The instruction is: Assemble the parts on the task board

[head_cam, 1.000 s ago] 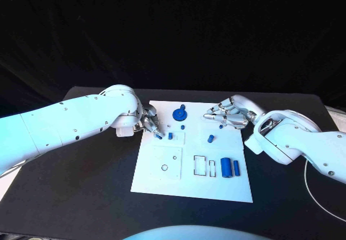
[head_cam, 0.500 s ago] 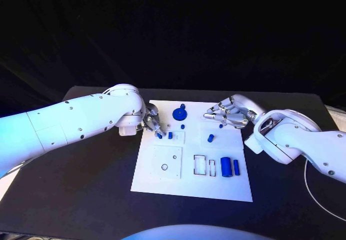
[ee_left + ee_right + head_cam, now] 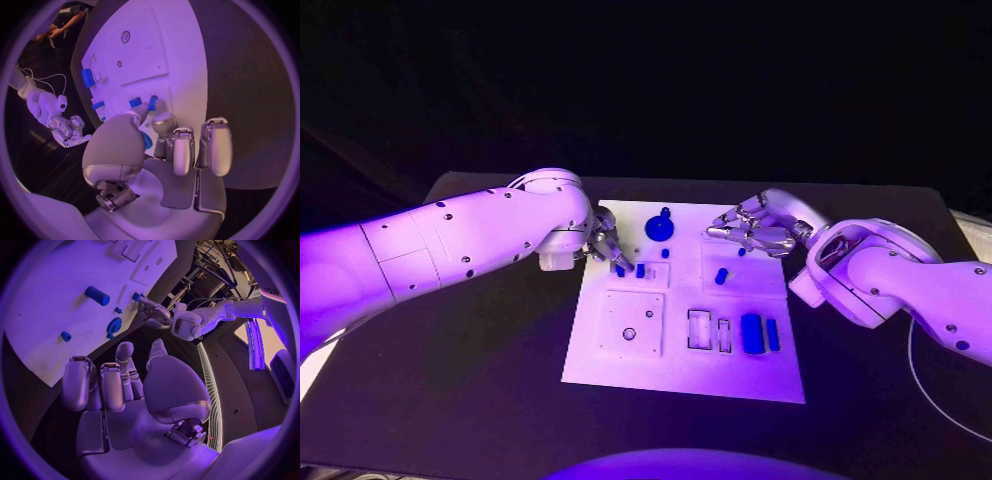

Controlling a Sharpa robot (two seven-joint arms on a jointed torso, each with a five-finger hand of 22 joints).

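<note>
The left hand (image 3: 600, 243) pinches a small blue part (image 3: 617, 269) between thumb and a fingertip at the task board's (image 3: 675, 370) left edge, beside a short upright blue peg (image 3: 640, 270) standing on the board; its other fingers (image 3: 214, 146) are curled. The right hand (image 3: 759, 231) hovers over the board's far right corner, fingers bent inward and holding nothing. On the white board lie a blue disc (image 3: 659, 229) near the far edge, a blue cylinder (image 3: 751, 333) and a thin blue bar (image 3: 772, 336) near the right edge.
</note>
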